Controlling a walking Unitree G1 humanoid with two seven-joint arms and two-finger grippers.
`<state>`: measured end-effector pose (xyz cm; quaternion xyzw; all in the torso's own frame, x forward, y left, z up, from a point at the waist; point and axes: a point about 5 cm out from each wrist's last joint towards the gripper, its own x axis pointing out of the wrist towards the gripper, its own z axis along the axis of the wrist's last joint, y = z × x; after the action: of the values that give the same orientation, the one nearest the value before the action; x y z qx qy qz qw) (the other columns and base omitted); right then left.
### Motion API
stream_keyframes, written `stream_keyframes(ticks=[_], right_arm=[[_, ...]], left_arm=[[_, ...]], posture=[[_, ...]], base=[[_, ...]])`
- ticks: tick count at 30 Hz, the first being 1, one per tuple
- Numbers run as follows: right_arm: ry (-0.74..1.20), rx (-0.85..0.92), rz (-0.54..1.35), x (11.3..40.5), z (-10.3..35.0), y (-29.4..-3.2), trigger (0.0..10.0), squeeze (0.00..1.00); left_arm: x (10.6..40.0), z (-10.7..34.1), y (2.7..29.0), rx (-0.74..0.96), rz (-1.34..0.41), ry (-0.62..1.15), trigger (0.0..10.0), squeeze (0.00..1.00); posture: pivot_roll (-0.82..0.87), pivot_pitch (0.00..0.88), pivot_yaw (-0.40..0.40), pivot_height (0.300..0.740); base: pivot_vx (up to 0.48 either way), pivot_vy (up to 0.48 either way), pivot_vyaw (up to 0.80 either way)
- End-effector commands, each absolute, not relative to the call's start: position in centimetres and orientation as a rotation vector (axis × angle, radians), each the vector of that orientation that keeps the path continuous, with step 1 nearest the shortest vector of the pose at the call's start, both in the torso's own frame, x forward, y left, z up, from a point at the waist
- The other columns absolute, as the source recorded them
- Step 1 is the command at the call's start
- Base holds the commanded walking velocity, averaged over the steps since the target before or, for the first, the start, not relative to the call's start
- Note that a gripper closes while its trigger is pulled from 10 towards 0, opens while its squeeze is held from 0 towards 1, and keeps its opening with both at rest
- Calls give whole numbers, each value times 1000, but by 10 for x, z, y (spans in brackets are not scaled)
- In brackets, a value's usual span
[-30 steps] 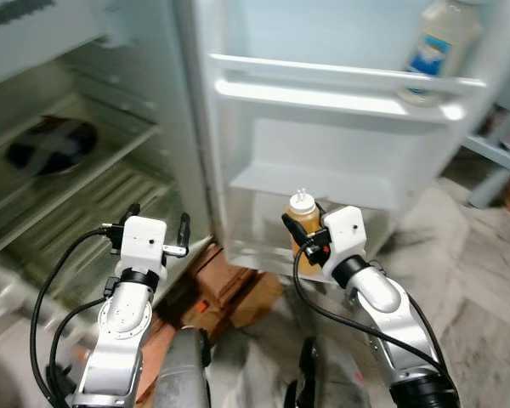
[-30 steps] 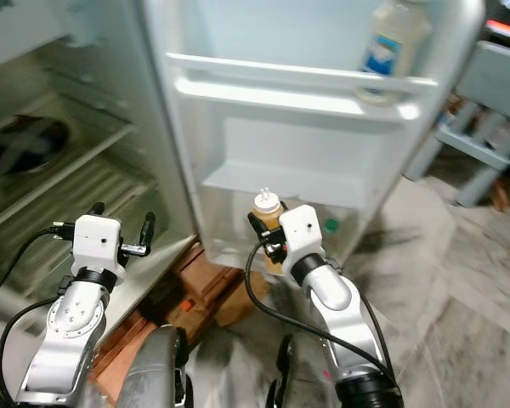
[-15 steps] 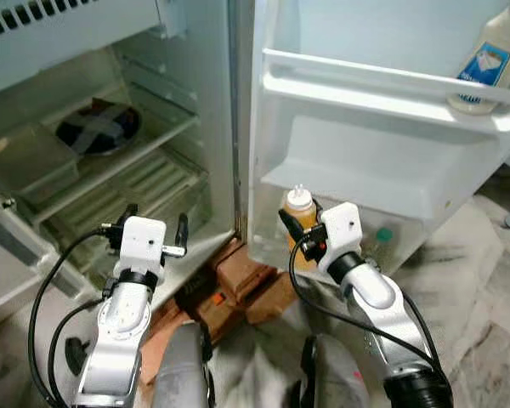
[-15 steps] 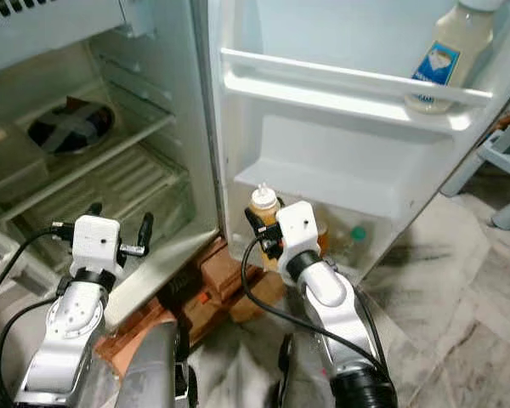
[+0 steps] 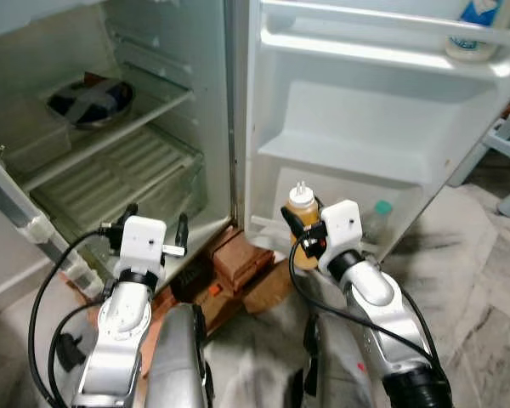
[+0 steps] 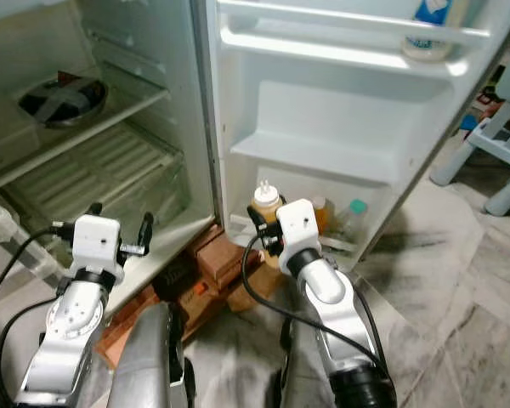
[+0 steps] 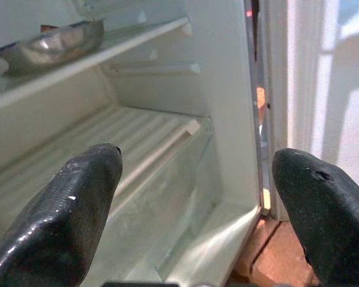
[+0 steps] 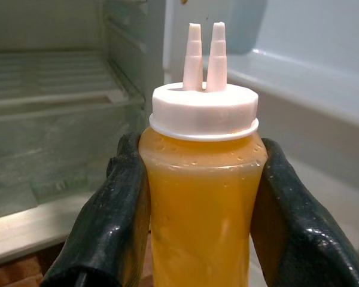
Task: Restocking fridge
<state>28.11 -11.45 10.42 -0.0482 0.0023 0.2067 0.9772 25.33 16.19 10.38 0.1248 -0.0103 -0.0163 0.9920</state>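
1. Right gripper (image 8: 200, 197) holds an orange sauce bottle (image 8: 202, 173) upright, its jaws pressed against both sides of the body below the white twin-nozzle cap.
2. Left gripper (image 7: 197, 197) hangs lower left with its jaws wide and holding nothing, aimed into the open fridge (image 5: 153, 161) interior.
3. Sauce bottle and right gripper sit just in front of the bottom bin of the fridge door (image 5: 357, 110), beside a green-capped bottle (image 5: 379, 223) standing in that bin.
4. Brown boxes (image 5: 238, 263) lie on the floor at the foot of the fridge.
5. Inside, a steel bowl (image 5: 92, 98) rests on the glass shelf above the ribbed drawer cover.
6. Farthest up, a white bottle with a blue label (image 5: 476, 25) stands in the upper door shelf.
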Motion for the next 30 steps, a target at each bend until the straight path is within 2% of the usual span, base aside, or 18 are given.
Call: stream_keyframes(ticks=[1, 7, 12, 25, 30], right_arm=[[-11, -100, 395, 282, 106, -118, 10000, 0], [-14, -71, 349, 288, 110, -121, 10000, 0], [-35, -90, 315, 298, 116, -127, 10000, 0], [-64, -110, 281, 297, 118, -129, 10000, 0], [-74, -126, 265, 300, 119, -132, 10000, 0]], left_arm=[[254, 104, 161, 250, -40, -20, 10000, 0], [253, 106, 160, 246, -46, -31, 10000, 0], [253, 107, 159, 242, -57, -39, 10000, 0], [252, 107, 160, 240, -61, -39, 10000, 0], [252, 108, 159, 236, -63, -44, 10000, 0]], posture=[[79, 90, -20, 552], [81, 94, -20, 552], [81, 97, -21, 552], [82, 104, -19, 552], [84, 107, -20, 552]], base=[[0, 0, 0], [0, 0, 0], [307, 0, 0], [366, 0, 0], [56, 0, 0]])
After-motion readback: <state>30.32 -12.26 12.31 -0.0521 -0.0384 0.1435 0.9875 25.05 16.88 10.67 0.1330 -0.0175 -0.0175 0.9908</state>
